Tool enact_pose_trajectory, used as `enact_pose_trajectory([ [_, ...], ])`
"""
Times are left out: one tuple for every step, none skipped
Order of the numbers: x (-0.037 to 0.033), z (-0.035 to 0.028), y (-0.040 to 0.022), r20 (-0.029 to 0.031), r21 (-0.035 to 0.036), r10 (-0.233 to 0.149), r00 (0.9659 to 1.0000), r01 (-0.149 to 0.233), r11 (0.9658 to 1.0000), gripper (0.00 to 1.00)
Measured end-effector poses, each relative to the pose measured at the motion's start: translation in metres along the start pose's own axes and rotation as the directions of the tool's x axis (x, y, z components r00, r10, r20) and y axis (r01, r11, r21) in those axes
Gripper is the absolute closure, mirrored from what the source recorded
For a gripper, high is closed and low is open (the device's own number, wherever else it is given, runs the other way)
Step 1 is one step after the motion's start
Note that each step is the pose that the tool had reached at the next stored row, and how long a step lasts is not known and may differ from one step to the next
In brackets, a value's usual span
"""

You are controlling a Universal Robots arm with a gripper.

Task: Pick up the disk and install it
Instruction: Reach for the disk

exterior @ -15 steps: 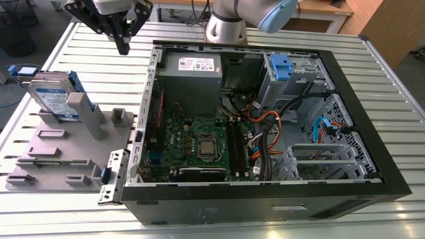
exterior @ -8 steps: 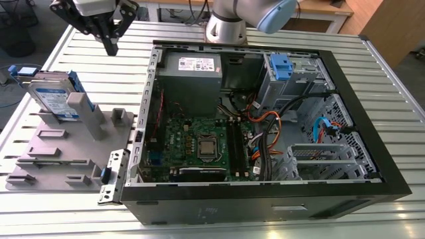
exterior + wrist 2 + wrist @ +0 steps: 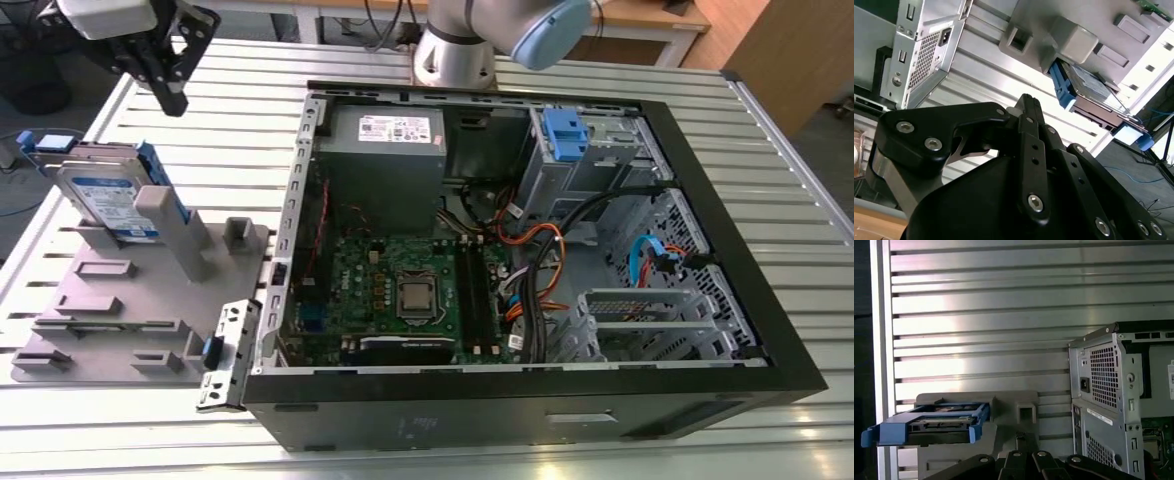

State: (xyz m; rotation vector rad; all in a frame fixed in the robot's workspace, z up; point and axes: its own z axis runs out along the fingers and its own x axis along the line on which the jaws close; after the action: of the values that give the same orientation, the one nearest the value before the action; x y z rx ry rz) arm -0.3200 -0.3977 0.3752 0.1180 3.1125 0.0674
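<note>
Slatted desk [image 3: 787, 170] | disk [image 3: 107, 195] upright in fixture [image 3: 120, 300]: stiff, heavyish; grip flat sides | gripper [image 3: 174, 100] nearby, seemingly closed, empty

We count one disk [image 3: 110, 200]; one grey holder [image 3: 120, 305] with two uprights, a taller post [image 3: 180, 235] and a shorter post [image 3: 244, 238]; one open computer case [image 3: 507, 420]; one slatted metal table [image 3: 761, 150]; inside the case we count one power supply [image 3: 387, 150], one drive cage [image 3: 587, 165] with one blue handle [image 3: 563, 135], one green motherboard [image 3: 387, 265] and one processor [image 3: 416, 294]; we count one robot arm [image 3: 467, 40] and one gripper [image 3: 171, 98]; in both wrist views the tally of disks is likewise one.
</note>
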Motion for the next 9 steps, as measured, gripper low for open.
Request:
enact_pose_trajectory([
  [0.0032,0.0008,-0.0003,0.0000,0.0001,0.000,1.0000,0.000,1.0000,0.89],
  [0.0069,0.0016,-0.0006,0.0000,0.0002,0.000,1.0000,0.000,1.0000,0.89],
  [0.0103,0.0025,-0.0009,0.0000,0.0003,0.000,1.0000,0.000,1.0000,0.89],
  [0.0136,0.0033,-0.0012,0.0001,0.0004,0.000,1.0000,0.000,1.0000,0.89],
  [0.0168,0.0040,-0.0014,0.0000,0.0007,0.000,1.0000,0.000,1.0000,0.89],
  [0.0202,0.0049,-0.0017,-0.0001,0.0009,0.000,1.0000,0.000,1.0000,0.89],
  [0.0235,0.0057,-0.0020,0.0000,0.0012,0.000,1.0000,0.000,1.0000,0.89],
  [0.0266,0.0065,-0.0023,0.0001,0.0013,0.000,1.0000,0.000,1.0000,0.89],
  [0.0295,0.0075,-0.0026,0.0002,0.0015,0.000,1.0000,0.000,1.0000,0.89],
])
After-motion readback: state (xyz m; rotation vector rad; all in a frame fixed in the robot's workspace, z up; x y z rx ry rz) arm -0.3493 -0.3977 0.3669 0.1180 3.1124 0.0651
